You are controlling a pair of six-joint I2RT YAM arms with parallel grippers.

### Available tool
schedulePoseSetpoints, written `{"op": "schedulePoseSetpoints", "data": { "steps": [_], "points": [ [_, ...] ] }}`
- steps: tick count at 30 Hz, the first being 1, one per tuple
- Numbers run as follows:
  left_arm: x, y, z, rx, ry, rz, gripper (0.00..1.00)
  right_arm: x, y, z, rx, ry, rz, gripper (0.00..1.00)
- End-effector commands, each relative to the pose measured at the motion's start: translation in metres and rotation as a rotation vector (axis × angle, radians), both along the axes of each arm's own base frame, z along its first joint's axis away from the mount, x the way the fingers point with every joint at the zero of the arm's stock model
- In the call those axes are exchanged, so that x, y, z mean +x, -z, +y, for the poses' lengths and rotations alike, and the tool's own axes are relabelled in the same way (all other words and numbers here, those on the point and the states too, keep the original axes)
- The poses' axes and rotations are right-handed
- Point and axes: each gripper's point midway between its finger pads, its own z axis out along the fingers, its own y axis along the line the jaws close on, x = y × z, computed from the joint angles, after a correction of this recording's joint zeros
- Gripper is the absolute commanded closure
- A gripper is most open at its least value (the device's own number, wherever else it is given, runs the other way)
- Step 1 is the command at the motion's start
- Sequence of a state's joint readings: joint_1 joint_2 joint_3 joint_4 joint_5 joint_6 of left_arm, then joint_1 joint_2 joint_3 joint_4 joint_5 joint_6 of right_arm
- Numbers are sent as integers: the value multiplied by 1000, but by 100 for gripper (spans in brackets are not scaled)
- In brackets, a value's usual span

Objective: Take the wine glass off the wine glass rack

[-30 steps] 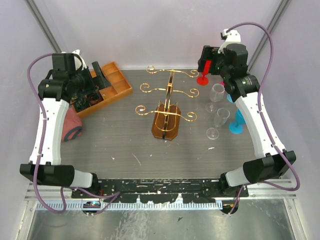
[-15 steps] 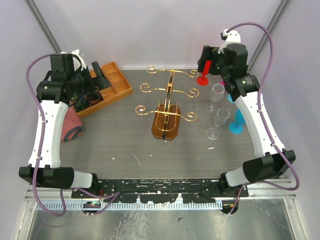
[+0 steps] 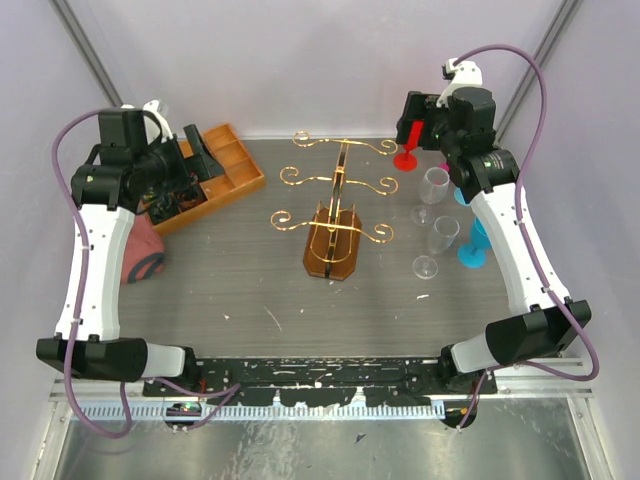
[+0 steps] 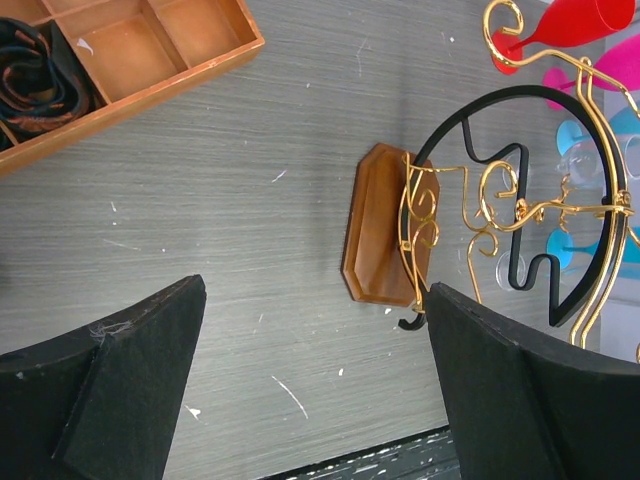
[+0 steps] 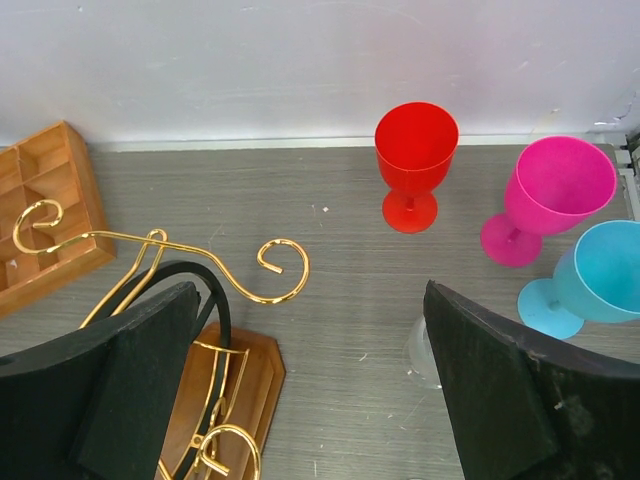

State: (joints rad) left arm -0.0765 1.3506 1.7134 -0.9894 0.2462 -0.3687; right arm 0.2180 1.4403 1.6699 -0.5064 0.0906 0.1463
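Left gripper (image 4: 315,300): we are holding it wide, empty.
Right gripper (image 5: 310,295): likewise wide, empty.
Gold wire wine glass rack (image 3: 327,255): standing upright between them.

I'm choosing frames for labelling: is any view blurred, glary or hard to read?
Top external: evenly lit, sharp, though the clear glasses barely stand out. Left wrist: rack crisp, own fingers dark and featureless. Right wrist: red glass sharp, soft shadows, no glare.
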Motion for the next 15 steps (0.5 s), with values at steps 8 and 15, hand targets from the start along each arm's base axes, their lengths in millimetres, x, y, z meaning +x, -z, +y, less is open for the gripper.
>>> {"op": "schedulePoseSetpoints", "data": {
  "steps": [8, 15],
  "points": [
    [1, -9, 6, 42, -8, -7, 2, -4, -16, -4, 18, 17, -47, 0],
    [1, -3, 8, 57, -10, 34, 2, -5, -14, -5, 26, 30, -38, 0]
  ]
}}
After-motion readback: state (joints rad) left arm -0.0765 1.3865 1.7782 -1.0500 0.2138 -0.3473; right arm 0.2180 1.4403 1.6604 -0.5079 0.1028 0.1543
